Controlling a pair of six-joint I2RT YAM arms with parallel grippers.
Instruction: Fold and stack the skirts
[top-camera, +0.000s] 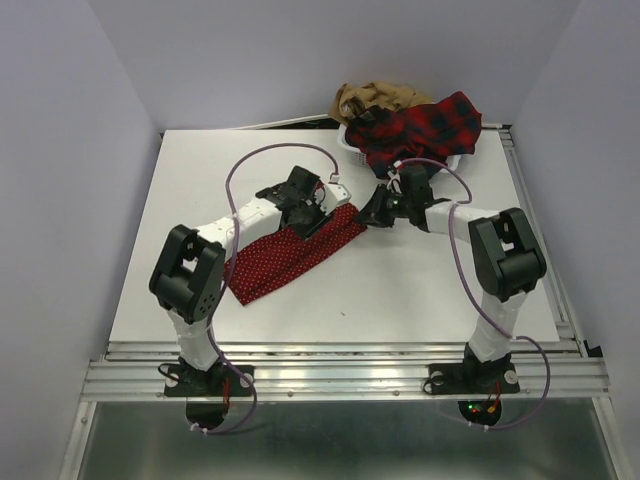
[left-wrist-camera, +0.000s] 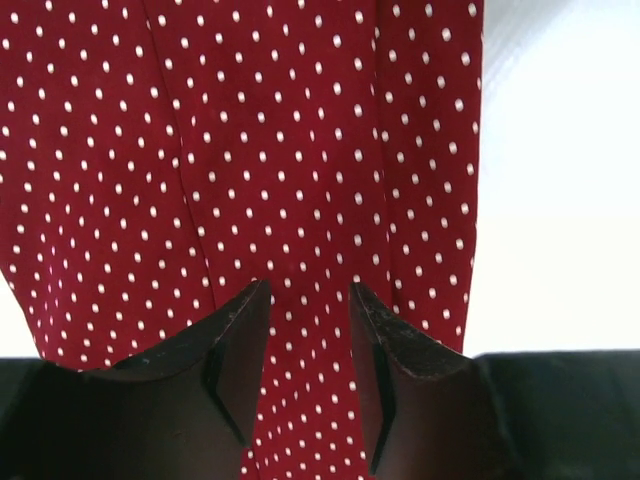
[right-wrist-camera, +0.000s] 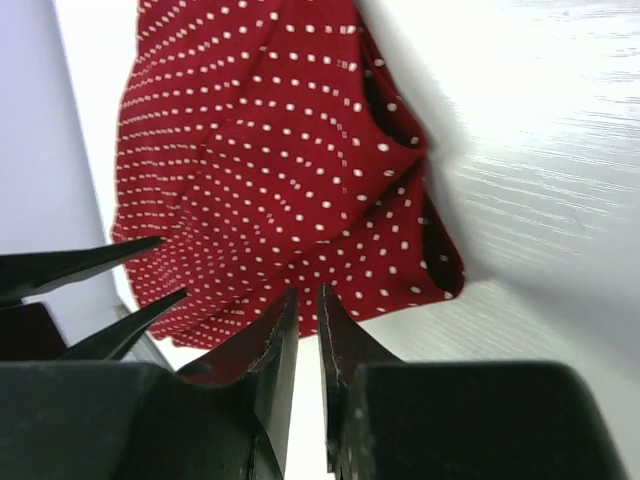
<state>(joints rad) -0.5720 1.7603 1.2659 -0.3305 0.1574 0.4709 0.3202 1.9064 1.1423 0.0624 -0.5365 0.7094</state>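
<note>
The red skirt with tiny white dots (top-camera: 290, 255) lies flat on the white table (top-camera: 430, 290). My left gripper (top-camera: 322, 213) hovers over its far end; in the left wrist view it (left-wrist-camera: 308, 290) is open, the dotted cloth (left-wrist-camera: 240, 150) lying flat under the gap. My right gripper (top-camera: 372, 212) is at the skirt's right corner; its jaws (right-wrist-camera: 308, 292) stand a narrow slit apart at the hem of the dotted cloth (right-wrist-camera: 270, 170), with bare table showing through the slit. The plaid skirt (top-camera: 425, 125) and tan skirt (top-camera: 375, 97) are heaped at the back.
A white mesh basket (top-camera: 352, 142) at the table's far edge holds the plaid and tan skirts. Grey walls close in both sides. A metal rail (top-camera: 340, 365) runs along the near edge by the arm bases. The left gripper's fingertips (right-wrist-camera: 110, 258) show at the right wrist view's left side.
</note>
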